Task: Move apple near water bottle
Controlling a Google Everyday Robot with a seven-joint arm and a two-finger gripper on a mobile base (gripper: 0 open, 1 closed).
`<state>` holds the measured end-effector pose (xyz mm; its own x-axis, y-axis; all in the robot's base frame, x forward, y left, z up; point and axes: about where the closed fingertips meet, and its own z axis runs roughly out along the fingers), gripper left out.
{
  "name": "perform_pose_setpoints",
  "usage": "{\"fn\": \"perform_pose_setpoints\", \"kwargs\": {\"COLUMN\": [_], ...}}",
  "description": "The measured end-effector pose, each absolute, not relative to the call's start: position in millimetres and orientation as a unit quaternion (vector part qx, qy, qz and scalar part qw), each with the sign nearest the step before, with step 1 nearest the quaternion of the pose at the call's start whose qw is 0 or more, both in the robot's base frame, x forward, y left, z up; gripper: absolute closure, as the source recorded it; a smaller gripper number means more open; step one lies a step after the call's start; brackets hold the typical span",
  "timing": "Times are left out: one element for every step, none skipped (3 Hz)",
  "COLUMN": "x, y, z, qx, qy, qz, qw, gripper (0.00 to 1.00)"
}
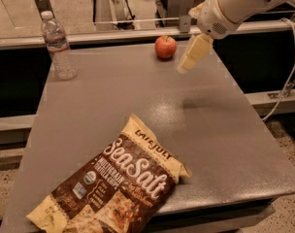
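The water bottle (57,47) of clear, ribbed plastic stands upright with its white cap on at the far left of the smooth grey table (138,96). A glossy brown-and-cream chip bag (113,183) lies flat near the front edge. The round red apple (165,46) sits at the far edge, well apart from the bottle. The cream gripper (186,64) hangs just right of the apple, not touching it; it stands fully open.

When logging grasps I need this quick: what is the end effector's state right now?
End effector: fully open; it hovers just right of the apple, apart from it.
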<state>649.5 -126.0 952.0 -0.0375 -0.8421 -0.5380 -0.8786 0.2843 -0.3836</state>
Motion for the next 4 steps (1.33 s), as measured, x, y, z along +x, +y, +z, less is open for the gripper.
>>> {"fn": "perform_pose_setpoints", "kwargs": {"x": [697.8, 735.2, 758.4, 775.0], "y": [-115.9, -113.0, -113.3, -114.8], "z": [947.6, 939.5, 924.8, 907.4], "qx": [-0.578, -0.547, -0.497, -0.447], "qy": [0.719, 0.732, 0.759, 0.787], "qz": [0.045, 0.059, 0.084, 0.097], "qw": [0.383, 0.402, 0.411, 0.414], "gripper": [0.0, 0.0, 0.0, 0.0]}}
